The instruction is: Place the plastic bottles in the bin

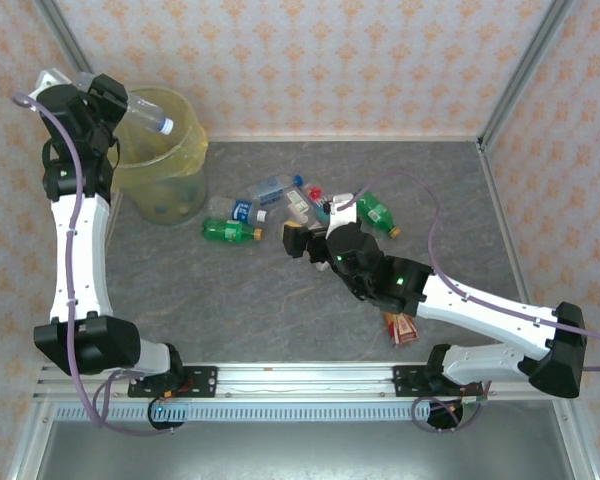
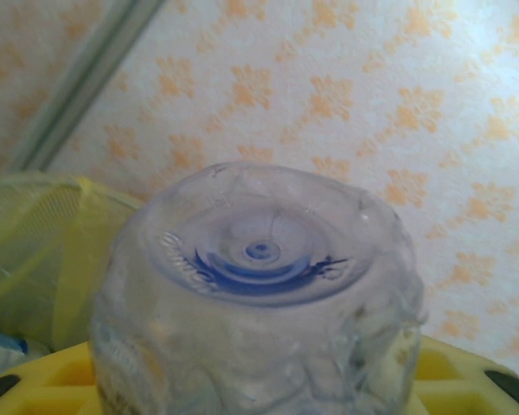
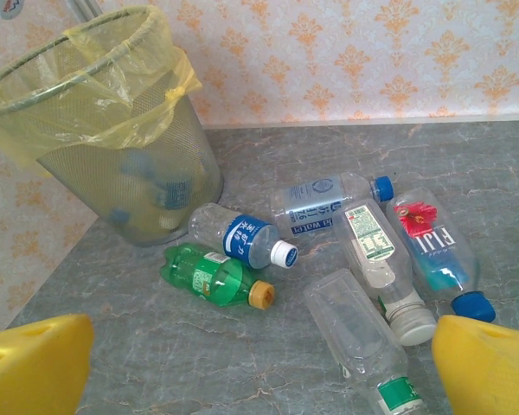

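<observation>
On the left, my left hand point(image 1: 118, 103) grips a clear bottle point(image 1: 150, 117) tilted above the yellow-lined bin point(image 1: 183, 192), white cap over its mouth. Further right, the other bottles point(image 1: 242, 211) lie loose on the bench point(image 1: 430, 190). My right hand point(image 1: 305, 230) hangs wide open just beside them.

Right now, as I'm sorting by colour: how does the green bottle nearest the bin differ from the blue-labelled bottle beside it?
The green bottle is tinted green; the blue-labelled bottle is clear. The green bottle's cap is yellow, the blue-labelled bottle's white. Both lie capped on their sides on the table, caps pointing the same way.
</observation>
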Available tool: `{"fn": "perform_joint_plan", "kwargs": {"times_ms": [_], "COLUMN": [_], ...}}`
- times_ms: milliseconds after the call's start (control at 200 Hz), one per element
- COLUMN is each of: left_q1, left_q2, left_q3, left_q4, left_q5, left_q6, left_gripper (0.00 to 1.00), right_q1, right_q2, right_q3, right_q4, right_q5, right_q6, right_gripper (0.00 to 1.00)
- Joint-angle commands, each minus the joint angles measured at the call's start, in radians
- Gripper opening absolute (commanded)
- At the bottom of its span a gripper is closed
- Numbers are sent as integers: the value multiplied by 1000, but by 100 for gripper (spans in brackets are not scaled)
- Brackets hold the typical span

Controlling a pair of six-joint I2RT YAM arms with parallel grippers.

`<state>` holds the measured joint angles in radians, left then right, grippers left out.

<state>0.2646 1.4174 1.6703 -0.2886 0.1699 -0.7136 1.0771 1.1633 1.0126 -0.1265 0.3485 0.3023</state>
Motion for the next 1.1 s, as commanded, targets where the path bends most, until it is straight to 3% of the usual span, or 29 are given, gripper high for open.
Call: {"fn": "perform_joint_plan", "kwargs": {"times_ms": [0, 230, 561, 916, 971, 1051, 1096], "left_q1": [10, 10, 10, 11, 11, 10, 10], "left_q2": [34, 94, 172, 267, 272, 270, 267], "left_q3": [80, 99, 90, 108, 109, 111, 111], "left_q4": [-73, -93, -60, -63, -68, -76, -80], "left_q5": [-172, -331, -422, -462, -458, -455, -456], "left_q6": [121, 300, 416, 454, 450, 444, 443], "left_gripper": [49, 50, 51, 53, 58, 82, 89], "right_q1": [2, 3, -33, -99, -101, -102, -102], "right_q2": [-16, 11, 86, 106, 111, 117, 120], "right_q3": [-10, 12, 51, 53, 58, 60, 60], "right_q4": [30, 39, 51, 75, 75, 77, 79], "right_q5": [23, 30, -14, -70, -69, -70, -72], "right_q6": [-13, -58, -80, -91, -94, -96, -97], "right_gripper": [100, 100, 100, 100, 100, 100, 100]}}
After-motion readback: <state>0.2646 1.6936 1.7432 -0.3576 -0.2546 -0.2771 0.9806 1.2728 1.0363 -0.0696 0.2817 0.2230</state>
